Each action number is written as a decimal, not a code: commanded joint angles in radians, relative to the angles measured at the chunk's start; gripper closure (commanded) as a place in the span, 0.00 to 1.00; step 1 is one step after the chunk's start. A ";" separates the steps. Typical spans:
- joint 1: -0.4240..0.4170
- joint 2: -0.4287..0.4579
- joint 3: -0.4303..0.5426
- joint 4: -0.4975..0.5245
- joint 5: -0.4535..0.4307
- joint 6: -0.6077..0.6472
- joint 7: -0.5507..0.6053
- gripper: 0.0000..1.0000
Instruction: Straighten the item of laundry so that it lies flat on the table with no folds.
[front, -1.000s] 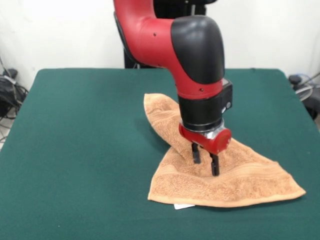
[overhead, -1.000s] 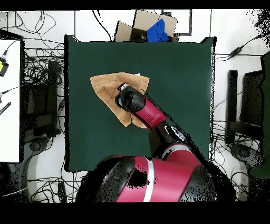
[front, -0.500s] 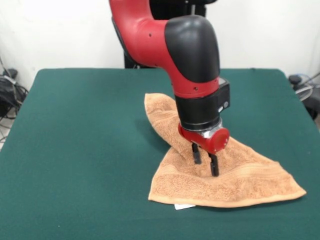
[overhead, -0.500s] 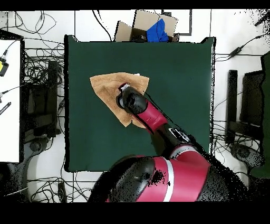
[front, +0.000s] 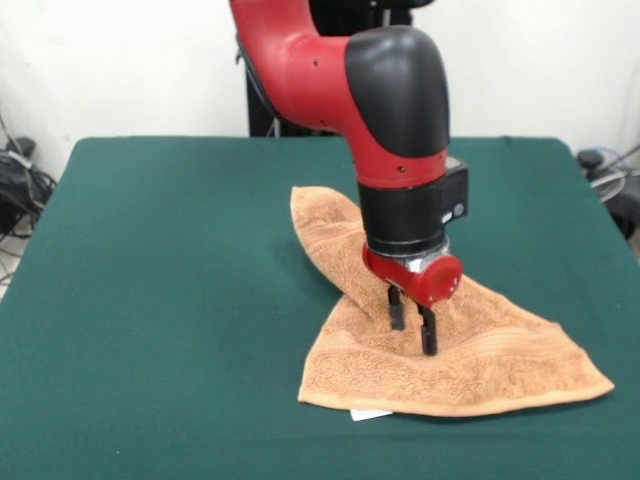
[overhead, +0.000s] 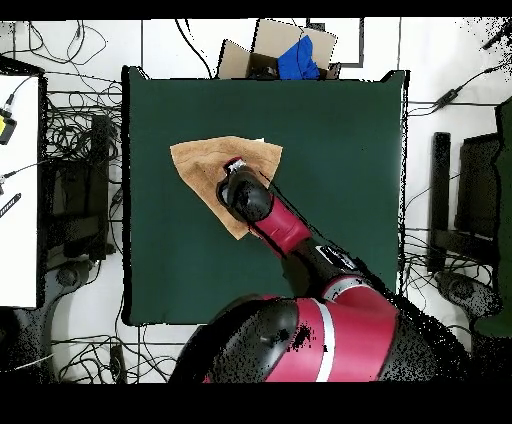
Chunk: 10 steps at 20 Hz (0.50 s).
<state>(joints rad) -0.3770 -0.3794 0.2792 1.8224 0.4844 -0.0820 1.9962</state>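
Towel: the light orange-tan terry-cloth towel (front: 470, 360) lies folded over on itself, roughly triangular, with one narrow lobe running toward the far side of the table and a wide fan spreading toward the near edge.
Towel in the overhead view: the same cloth (overhead: 200, 165) shows as a tan wedge left of the table's middle, toward the top edge of the felt, part of it hidden under my arm.
Table: the large rectangular tabletop covered in dark green felt-like cloth (front: 160, 290) carries the towel; bare felt surrounds the cloth on every side.
Tag: a small white-grey tag (front: 368, 413) pokes out from under the towel's near hem, lying on the felt.
Stripe: a woven band runs along the wide part of the towel, just inside the near hem.
My arm: my red and black arm (front: 390, 120) comes down over the towel, wrist nearly vertical.
My gripper: my two black fingers (front: 412, 322) point straight down into the middle of the cloth, tips touching or pressed into the terry.
Grip: the fingers stand only a narrow gap apart; whether any cloth is pinched between them, I cannot tell.
Folds: the towel is not flat; a raised crease runs from the narrow lobe down to where my fingers meet it.
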 joint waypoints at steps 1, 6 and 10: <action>0.068 0.155 0.165 0.094 0.083 -0.091 0.418 0.00; 0.092 0.148 0.167 0.106 0.095 -0.119 0.464 0.00; 0.107 0.149 0.169 0.111 0.104 -0.143 0.500 0.00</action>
<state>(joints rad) -0.3542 -0.3858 0.2827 1.8602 0.5090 -0.2027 2.1082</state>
